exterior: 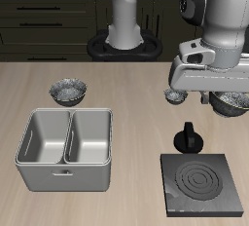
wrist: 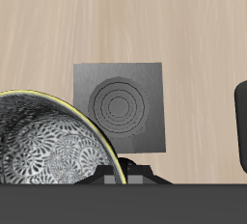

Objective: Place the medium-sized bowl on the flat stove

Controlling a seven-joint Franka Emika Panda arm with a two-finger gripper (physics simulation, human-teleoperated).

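Noted the flat stove [exterior: 202, 183] nearest the front edge of the desk [exterior: 126, 103], bare, knob on its far side. Located the medium-sized bowl [exterior: 231, 101] farther back, directly under the gripper [exterior: 220, 92], well apart from the stove. Saw both of the fingers [wrist: 239, 122], closed on the bowl's rim. Judged best: keep rim firmly between fingers, carry clear of knob, lower centred on rings.

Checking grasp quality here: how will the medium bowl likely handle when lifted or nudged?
The medium bowl looks like thin metal: probably stiff and light. Its glossy curved wall may slip when pinched. Low and wide, it should slide rather than tip on the smooth stove.
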